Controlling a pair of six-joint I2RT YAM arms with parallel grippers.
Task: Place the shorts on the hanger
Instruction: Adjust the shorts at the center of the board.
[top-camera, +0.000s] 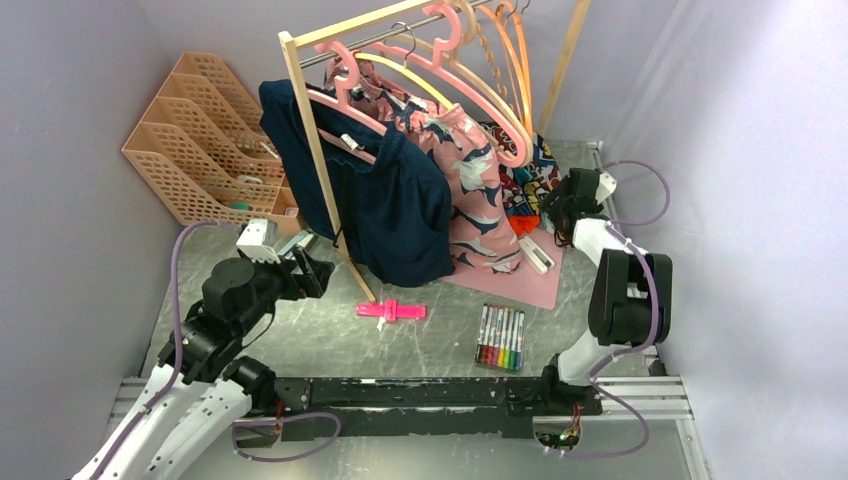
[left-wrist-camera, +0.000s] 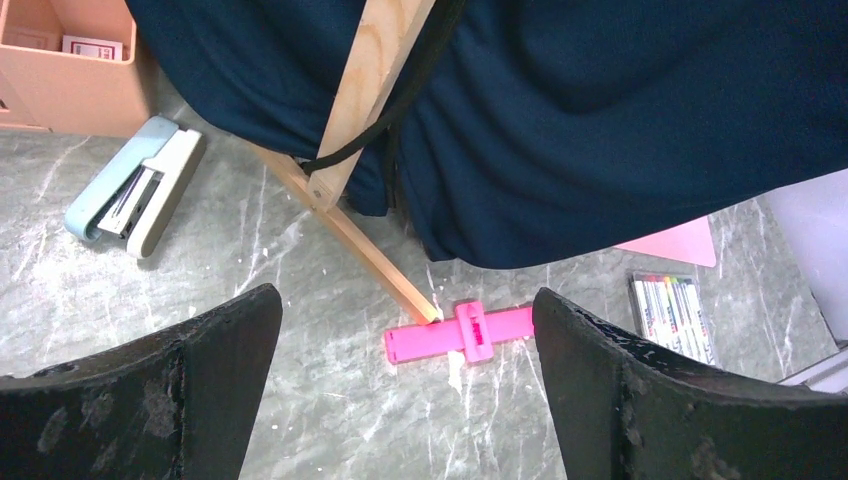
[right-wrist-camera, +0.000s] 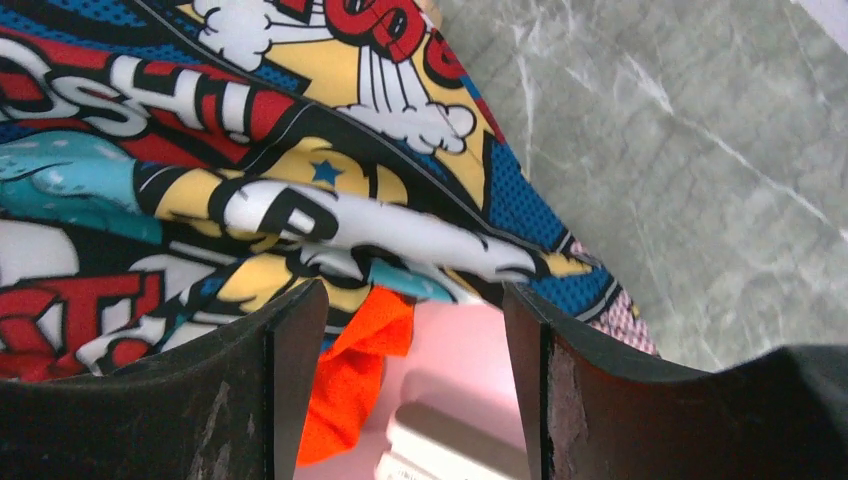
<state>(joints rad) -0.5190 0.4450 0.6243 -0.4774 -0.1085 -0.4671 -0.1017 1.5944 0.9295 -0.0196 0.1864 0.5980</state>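
push the spread right jaws deeper over the fold of shorts (right-wrist-camera: 300, 200) lying between and just ahead of the tips, then pinch firmly; left jaws spread wide, empty.

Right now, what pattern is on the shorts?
The shorts carry a red, teal, yellow comic print; clearest from the right wrist.

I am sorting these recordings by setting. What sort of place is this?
Probably a robot test booth staged as a wardrobe corner: plain walls around a marble-look table, a wooden clothes rack with garments, two mounted arms.
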